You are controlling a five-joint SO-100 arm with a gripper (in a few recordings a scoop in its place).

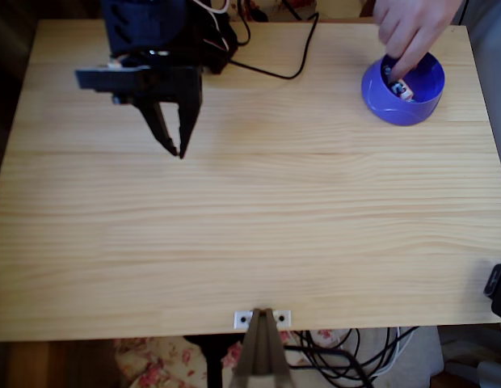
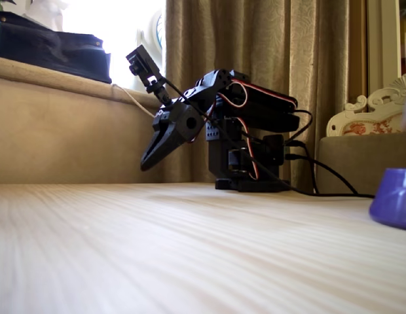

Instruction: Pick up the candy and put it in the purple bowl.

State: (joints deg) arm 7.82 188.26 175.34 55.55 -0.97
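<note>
One hand (image 1: 412, 28) reaching candy (image 1: 400, 87) inside purple bowl (image 1: 420, 101) near table (image 1: 250, 242) edge.

**Candy inside the purple bowl**

The purple bowl (image 1: 403, 87) is round, glossy and blue-purple, with fairly deep walls. It stands upright near the far right corner of the wooden table in the overhead view; the fixed view shows its side at the right edge (image 2: 394, 206). The candy (image 1: 401, 88) is a tiny pale wrapped sweet with dark and red markings, lying inside the bowl.
</note>
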